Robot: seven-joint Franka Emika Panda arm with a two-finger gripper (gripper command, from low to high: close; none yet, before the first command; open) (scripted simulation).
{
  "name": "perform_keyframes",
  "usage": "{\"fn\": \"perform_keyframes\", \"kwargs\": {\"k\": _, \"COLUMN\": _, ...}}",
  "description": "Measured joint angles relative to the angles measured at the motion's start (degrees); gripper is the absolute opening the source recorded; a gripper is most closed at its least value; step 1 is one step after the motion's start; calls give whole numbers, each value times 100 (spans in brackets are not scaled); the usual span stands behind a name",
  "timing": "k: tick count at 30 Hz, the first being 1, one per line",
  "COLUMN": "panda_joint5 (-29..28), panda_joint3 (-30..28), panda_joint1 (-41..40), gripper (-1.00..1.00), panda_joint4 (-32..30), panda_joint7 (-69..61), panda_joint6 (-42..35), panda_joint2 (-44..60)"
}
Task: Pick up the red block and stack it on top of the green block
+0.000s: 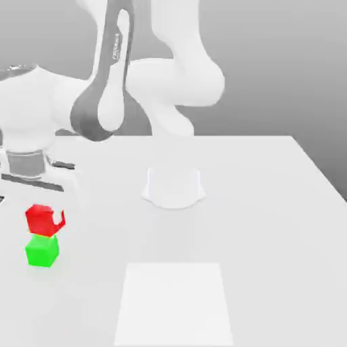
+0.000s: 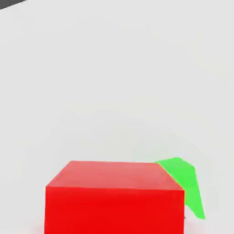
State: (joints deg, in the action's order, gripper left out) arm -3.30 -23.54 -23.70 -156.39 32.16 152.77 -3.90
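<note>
Bright even light, faint soft shadows, no glare.

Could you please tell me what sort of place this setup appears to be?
It looks like a simulated tabletop test bench, not a real room: a plain white table, a blank grey backdrop, and two flat-coloured cubes, the red block sitting above the green block, beside the white arm's base.
</note>
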Motion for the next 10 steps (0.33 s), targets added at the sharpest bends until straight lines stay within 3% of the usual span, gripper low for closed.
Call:
{"fn": "perform_keyframes", "kwargs": {"k": 6, "panda_joint5": 1078, "panda_joint3": 271, "panda_joint1": -94, "gripper": -100, "panda_joint4": 55, "panda_joint7": -662, "panda_joint6": 870, "panda_joint2": 1003}}
{"fn": "perform_keyframes", "kwargs": {"k": 7, "panda_joint5": 1263, "panda_joint3": 379, "panda_joint1": -168, "gripper": 100, "panda_joint4": 62, "panda_joint7": -794, "panda_joint6": 1012, "panda_joint2": 1168}}
{"fn": "perform_keyframes", "kwargs": {"k": 10, "panda_joint5": 1263, "panda_joint3": 379, "panda_joint1": -168, "gripper": 100, "panda_joint4": 62, "panda_joint7": -794, "panda_joint6": 1012, "panda_joint2": 1168}}
